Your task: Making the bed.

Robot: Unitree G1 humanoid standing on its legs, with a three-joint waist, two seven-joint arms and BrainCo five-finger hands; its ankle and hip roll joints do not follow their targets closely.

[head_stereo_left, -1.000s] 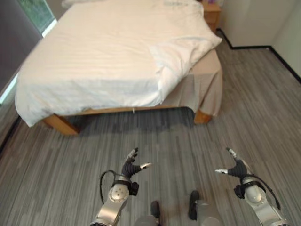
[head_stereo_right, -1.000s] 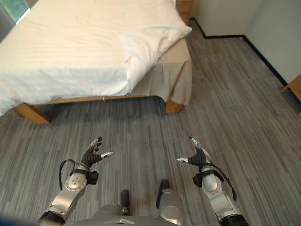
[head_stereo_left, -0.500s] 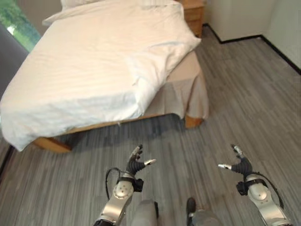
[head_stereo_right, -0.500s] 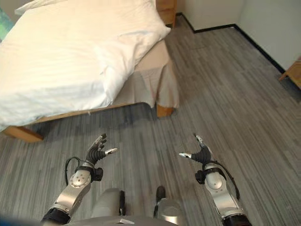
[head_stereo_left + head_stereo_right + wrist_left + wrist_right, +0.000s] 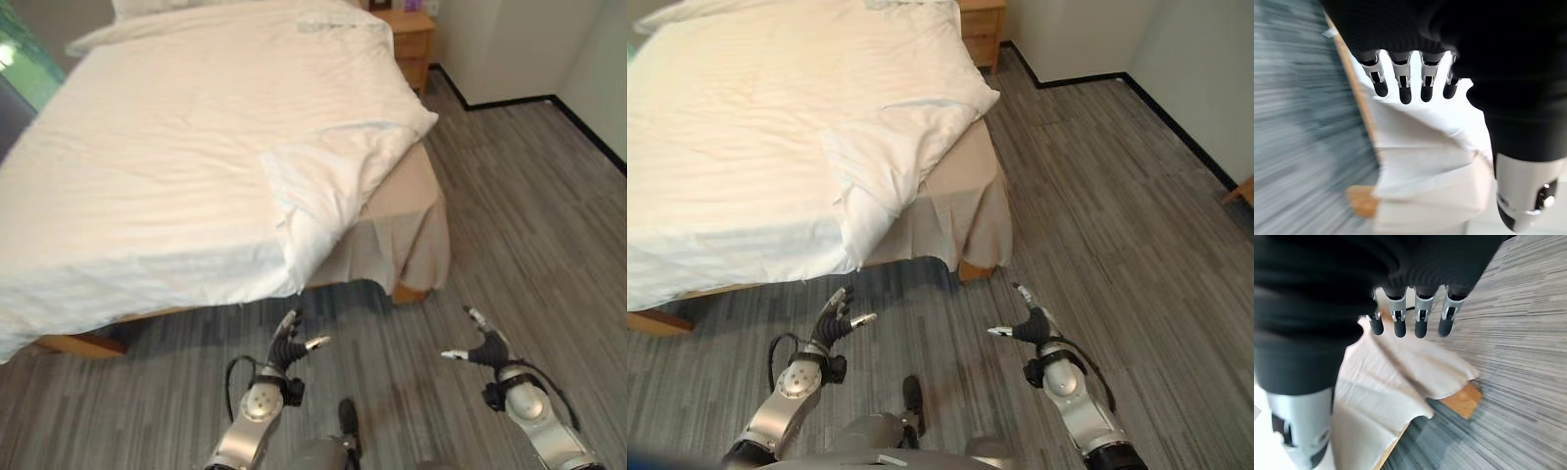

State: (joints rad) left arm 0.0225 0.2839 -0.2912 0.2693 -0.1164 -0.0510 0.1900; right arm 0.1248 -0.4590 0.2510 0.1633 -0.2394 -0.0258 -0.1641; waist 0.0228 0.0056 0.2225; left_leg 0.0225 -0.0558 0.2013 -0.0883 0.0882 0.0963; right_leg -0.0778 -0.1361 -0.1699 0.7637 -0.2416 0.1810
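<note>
A bed (image 5: 118, 345) on a wooden frame lies ahead, under a white duvet (image 5: 167, 157). Its near right corner is folded back (image 5: 328, 176), and this bares the beige bed skirt (image 5: 407, 230) over a wooden foot (image 5: 975, 269). My left hand (image 5: 287, 345) hangs open above the floor, just short of the duvet's hanging edge. To the right, in front of the bed's corner, is my right hand (image 5: 482, 348), open as well. Neither hand touches the bedding. The skirt (image 5: 1400, 377) and the foot (image 5: 1462, 401) appear past my right fingers, and the duvet (image 5: 1420, 132) past my left fingers.
A wooden nightstand (image 5: 411, 44) stands by the head of the bed at the far right. A wall with a dark skirting board (image 5: 509, 98) runs along the right side. Grey striped floor (image 5: 529, 225) stretches to the right of the bed. A wooden furniture corner (image 5: 1242, 186) shows at the right edge.
The camera has moved closer to the bed, so the bed looms larger and its front edge sits right over my left hand. Both hands stay open and held out.
</note>
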